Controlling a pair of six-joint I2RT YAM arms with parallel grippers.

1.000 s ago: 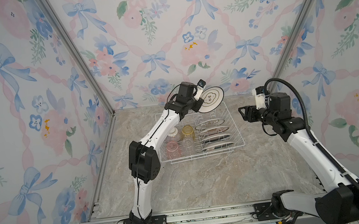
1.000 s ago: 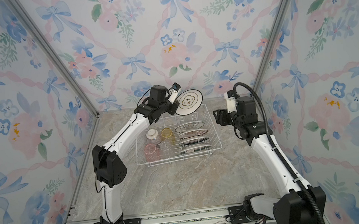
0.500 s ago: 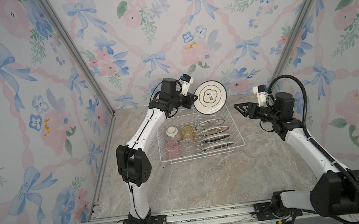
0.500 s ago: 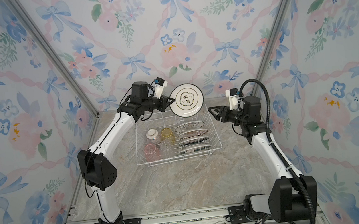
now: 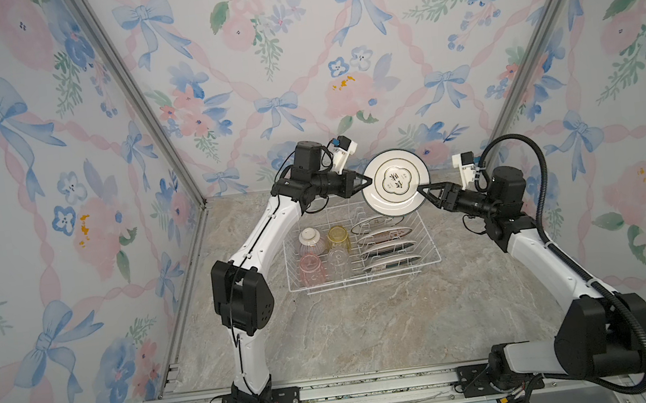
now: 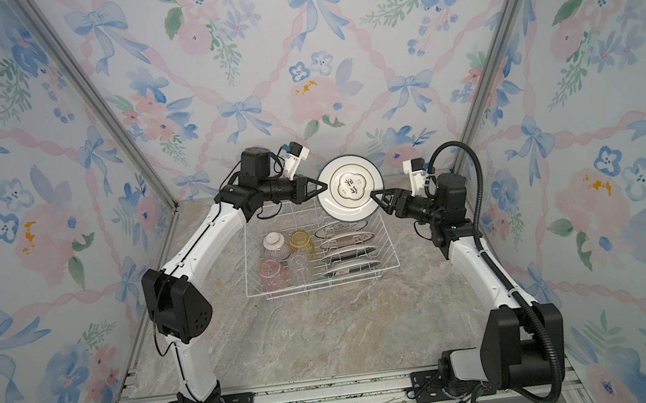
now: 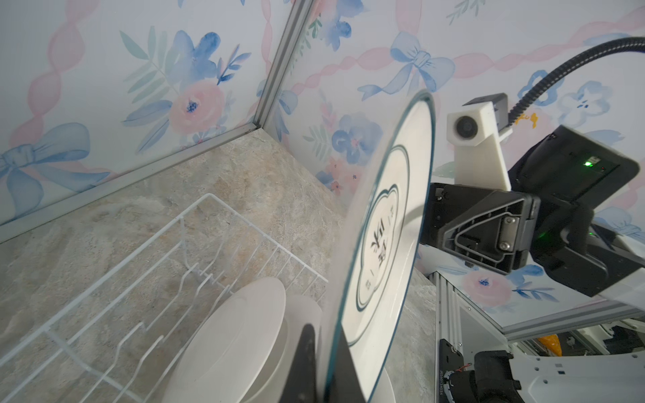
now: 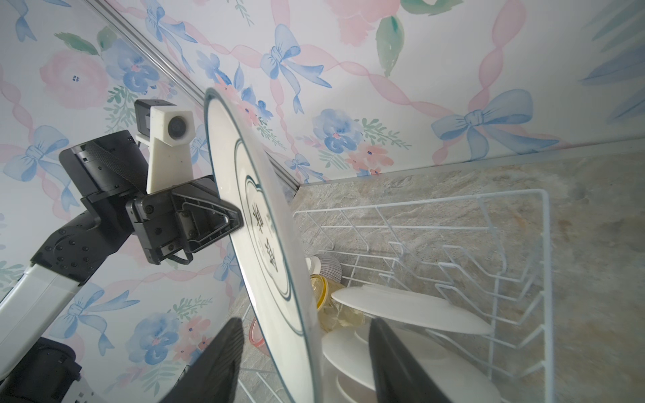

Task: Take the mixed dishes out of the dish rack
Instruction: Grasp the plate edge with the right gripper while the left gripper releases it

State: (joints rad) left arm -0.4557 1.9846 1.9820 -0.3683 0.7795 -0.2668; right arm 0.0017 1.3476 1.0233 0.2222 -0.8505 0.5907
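- Left hand is clamped on the rim of a white, dark-rimmed plate, holding it upright above the dish rack (its far end).
- Right hand has its fingers apart, straddling the plate's opposite rim.
- The rack sits on the desk with slotted plates, a ribbed bowl and tumblers inside.

The only writing stands on the plate. In its middle are two dark brush characters in an East Asian script, inside a dark cloud-shaped outline. I cannot read them with certainty. Some small marks beside them are too fine to tell. In the left wrist view, a line of tiny print on a black machine part is also not readable.
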